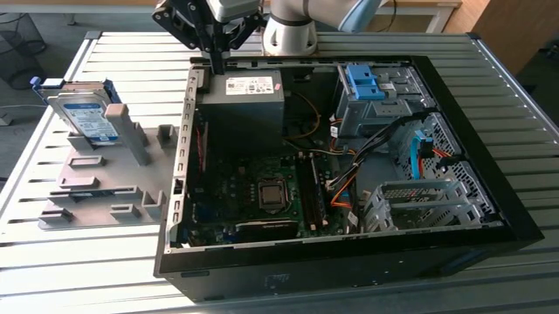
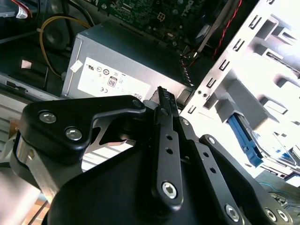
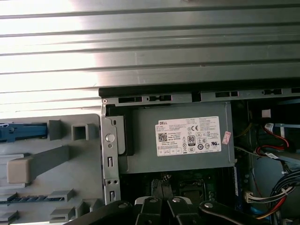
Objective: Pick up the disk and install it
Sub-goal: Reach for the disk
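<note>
The disk [image 1: 83, 116], a silver drive with a white-and-blue label and blue rails, stands on edge in a slot of the grey fixture [image 1: 96, 190] at the exterior view's left. Its blue rail [image 3: 23, 131] shows in the first wrist view. My gripper [image 1: 216, 64] hangs over the back corner of the open computer case, by the grey box with a white sticker [image 1: 245, 104], well to the right of the disk. The black fingers [image 2: 161, 101] meet at their tips, shut on nothing.
The open computer case [image 1: 489, 196] lies flat on the slatted metal table [image 1: 88, 261]. Inside are the mainboard [image 1: 262, 190], a blue bracket [image 1: 365, 82], cables [image 1: 410, 140], and a bare metal drive cage [image 1: 419, 203]. The arm's base [image 1: 288, 33] stands behind the case.
</note>
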`<act>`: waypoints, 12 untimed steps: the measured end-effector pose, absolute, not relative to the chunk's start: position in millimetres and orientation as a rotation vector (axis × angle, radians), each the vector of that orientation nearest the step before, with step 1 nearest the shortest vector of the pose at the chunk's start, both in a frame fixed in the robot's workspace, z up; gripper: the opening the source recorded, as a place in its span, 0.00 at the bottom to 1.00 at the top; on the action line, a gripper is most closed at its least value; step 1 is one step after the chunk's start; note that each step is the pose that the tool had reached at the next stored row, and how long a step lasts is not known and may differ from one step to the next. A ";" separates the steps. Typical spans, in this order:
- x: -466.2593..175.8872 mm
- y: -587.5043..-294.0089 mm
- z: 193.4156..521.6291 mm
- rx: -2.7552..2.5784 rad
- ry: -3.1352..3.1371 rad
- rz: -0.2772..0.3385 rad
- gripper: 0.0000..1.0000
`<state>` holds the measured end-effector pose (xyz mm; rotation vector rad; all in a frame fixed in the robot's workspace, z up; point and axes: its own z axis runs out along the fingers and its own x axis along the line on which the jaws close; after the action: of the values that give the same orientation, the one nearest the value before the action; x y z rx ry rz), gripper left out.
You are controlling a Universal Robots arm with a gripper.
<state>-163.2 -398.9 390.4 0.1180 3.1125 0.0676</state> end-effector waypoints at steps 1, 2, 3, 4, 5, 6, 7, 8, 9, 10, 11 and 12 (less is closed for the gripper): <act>-163.4 -398.9 390.4 0.118 3.112 0.068 0.11; -163.6 -398.9 390.3 0.118 3.112 0.068 0.11; -163.8 -398.9 390.3 0.118 3.113 0.068 0.11; -164.0 -398.9 390.2 0.118 3.113 0.068 0.11; -164.2 -398.9 390.2 0.118 3.113 0.068 0.11; -164.4 -398.9 390.1 0.118 3.113 0.068 0.11; -164.6 -398.9 390.1 0.118 3.113 0.068 0.11; -164.8 -398.9 390.0 0.118 3.112 0.068 0.11; -165.1 -398.9 389.9 0.118 3.112 0.068 0.11; -165.3 -398.9 389.9 0.118 3.113 0.068 0.11; -165.6 -398.9 389.8 0.118 3.113 0.068 0.11; -165.8 -398.9 389.7 0.118 3.112 0.068 0.11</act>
<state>-165.8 -398.9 389.7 0.1180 3.1125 0.0677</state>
